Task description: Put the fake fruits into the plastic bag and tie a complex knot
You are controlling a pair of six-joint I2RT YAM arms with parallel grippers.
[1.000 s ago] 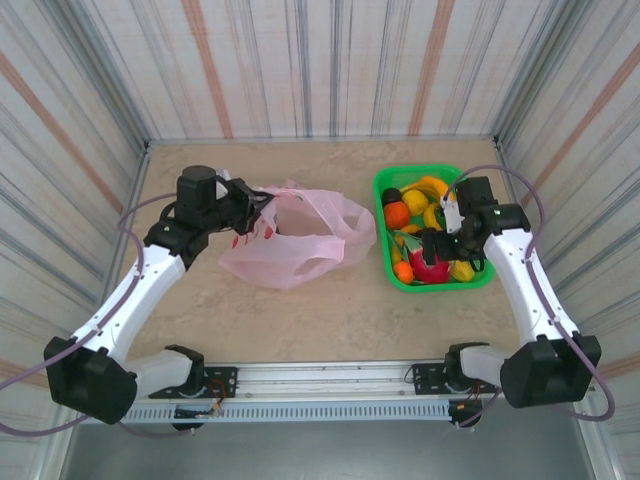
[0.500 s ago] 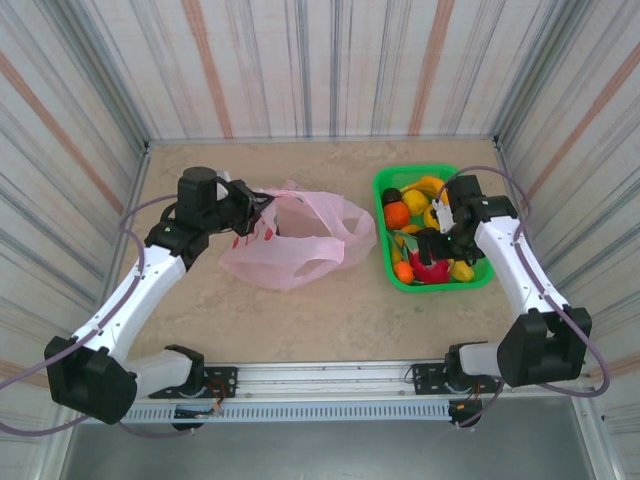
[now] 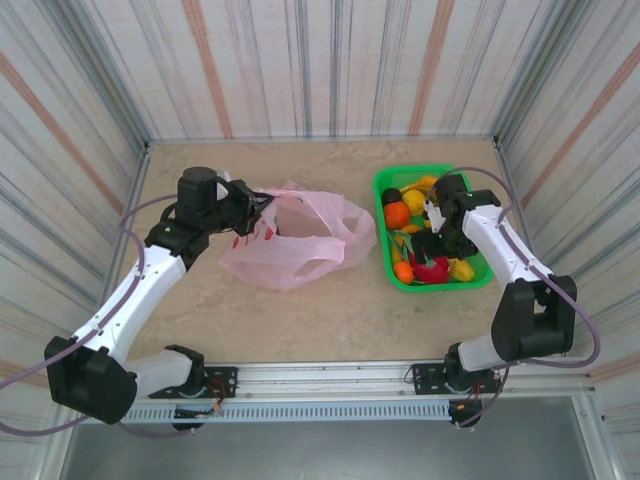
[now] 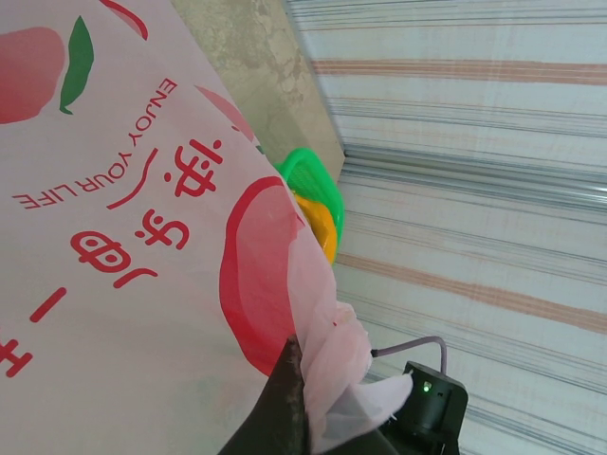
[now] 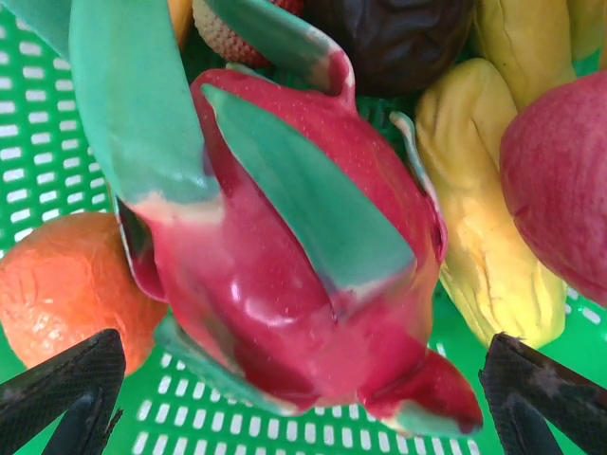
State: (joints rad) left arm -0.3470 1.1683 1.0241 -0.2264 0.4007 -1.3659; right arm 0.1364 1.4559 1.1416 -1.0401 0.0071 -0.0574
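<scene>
Two end effectors sit at opposite sides of the beige, marble-patterned desk (image 3: 330, 320).

The left end effector (image 3: 258, 207) is clamped shut on a bunched fold of the thin, translucent pink plastic bag (image 3: 300, 245). In the left wrist view the film crumples into soft pleats beside a dark finger (image 4: 283, 412). The bag's smoother face is printed with red-and-white peach pictures and red lettering. The bag lies slumped and wrinkled on the desk, left of centre, and one loop handle (image 3: 320, 268) rests flat on its near side. Its right edge comes just beside the bright green rectangular plastic basket (image 3: 383, 182); whether they touch cannot be told.

The right end effector (image 5: 303, 403) hangs over the basket with its jaws spread wide and nothing gripped. Its textured black fingertips (image 5: 71, 384) stand well clear on either side of a glossy red dragon fruit (image 5: 313, 275) with stiff green scale-like leaves.

The fake fruits all lie in the basket on its perforated mesh floor (image 5: 47, 123):
- a dimpled orange ball (image 5: 52, 294) against the dragon fruit's left side
- a lumpy yellow piece (image 5: 484, 237) to its right
- a smooth rounded red piece (image 5: 560, 180) at the right edge
- a shiny dark brown piece (image 5: 398, 33) above
</scene>
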